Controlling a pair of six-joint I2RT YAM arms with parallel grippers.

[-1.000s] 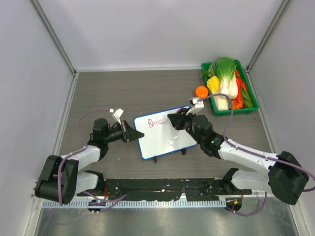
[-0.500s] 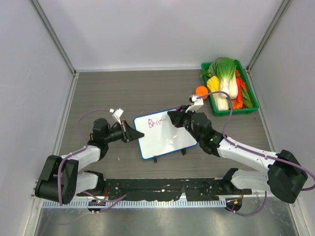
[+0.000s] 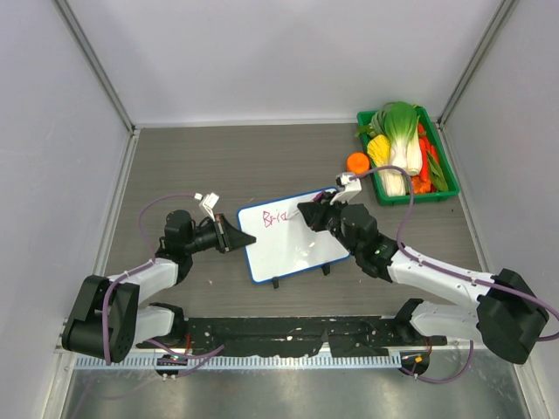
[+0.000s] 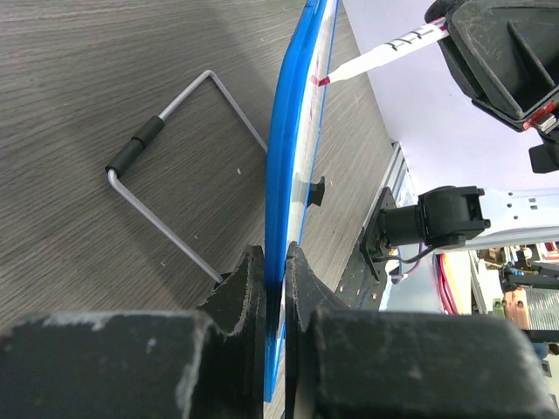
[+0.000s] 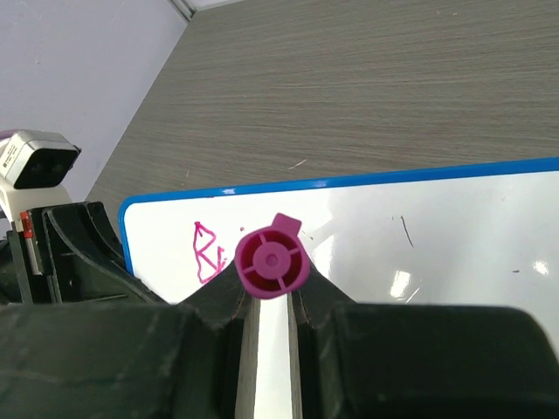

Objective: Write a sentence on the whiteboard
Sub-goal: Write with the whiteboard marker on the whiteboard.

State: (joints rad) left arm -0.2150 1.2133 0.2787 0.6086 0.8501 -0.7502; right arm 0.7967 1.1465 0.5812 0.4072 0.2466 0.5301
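Note:
The whiteboard (image 3: 293, 240) stands tilted on its two black feet at the table's middle. Pink marker letters (image 3: 274, 218), a sentence's start, sit at its upper left; they read roughly "Bric". My left gripper (image 3: 243, 237) is shut on the board's left blue edge (image 4: 288, 175), one jaw on each face. My right gripper (image 3: 306, 212) is shut on a magenta-capped marker (image 5: 272, 259), tip on the board just right of the letters (image 5: 208, 253). In the left wrist view the marker's white barrel (image 4: 384, 54) meets the board at its pink tip.
A green crate of vegetables (image 3: 440, 196) stands at the back right, with an orange ball (image 3: 357, 161) beside it. The board's wire stand (image 4: 175, 175) lies on the table behind it. Grey walls close in the left, back and right.
The right gripper has shifted slightly up and back down with the marker at the end of the pink letters. The left gripper and the board have not moved.

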